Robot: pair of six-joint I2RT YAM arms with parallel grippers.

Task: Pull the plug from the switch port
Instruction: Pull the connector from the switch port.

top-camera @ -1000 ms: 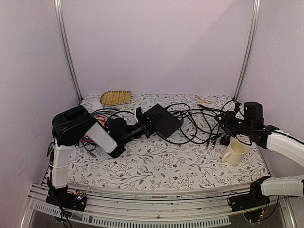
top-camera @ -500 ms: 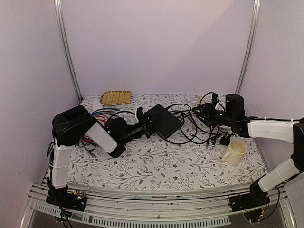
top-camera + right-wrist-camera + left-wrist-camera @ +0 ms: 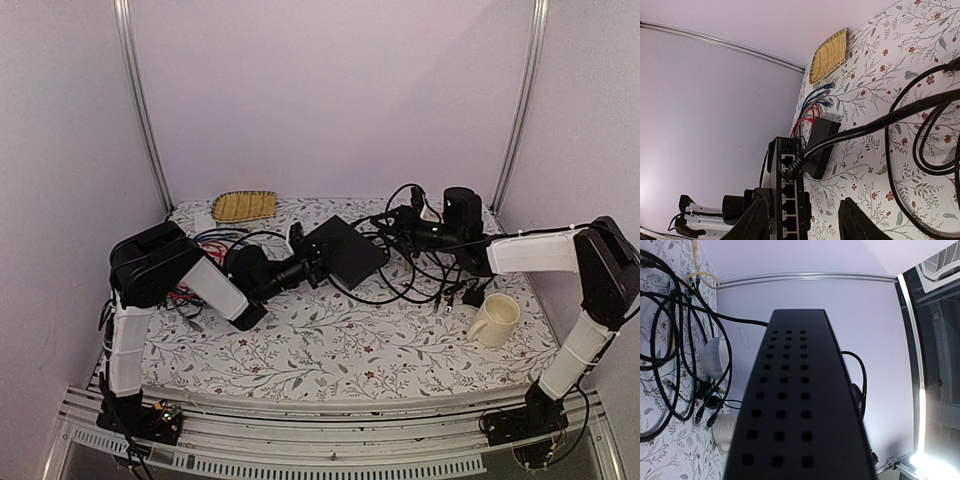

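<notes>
Flower-printed cloth (image 3: 330, 350) is spread over the table, which is hemmed in by pale lilac walls. Near the centre, the switch (image 3: 348, 250) is clamped at its near-left edge by the left gripper (image 3: 312, 268), its perforated black face filling the left wrist view. The right gripper (image 3: 392, 222) is stretched across from the right and hangs just right of the switch, apart from it. Its fingers are spread with nothing between them, and the switch's socket row is framed in the gap. The plug (image 3: 791, 172) is seated in one socket, and its black cable (image 3: 870, 125) is drawn away to the right above those fingers. A cream mug (image 3: 495, 320) stands near the right edge. A woven yellow tray (image 3: 244, 205) lies at the far left.
</notes>
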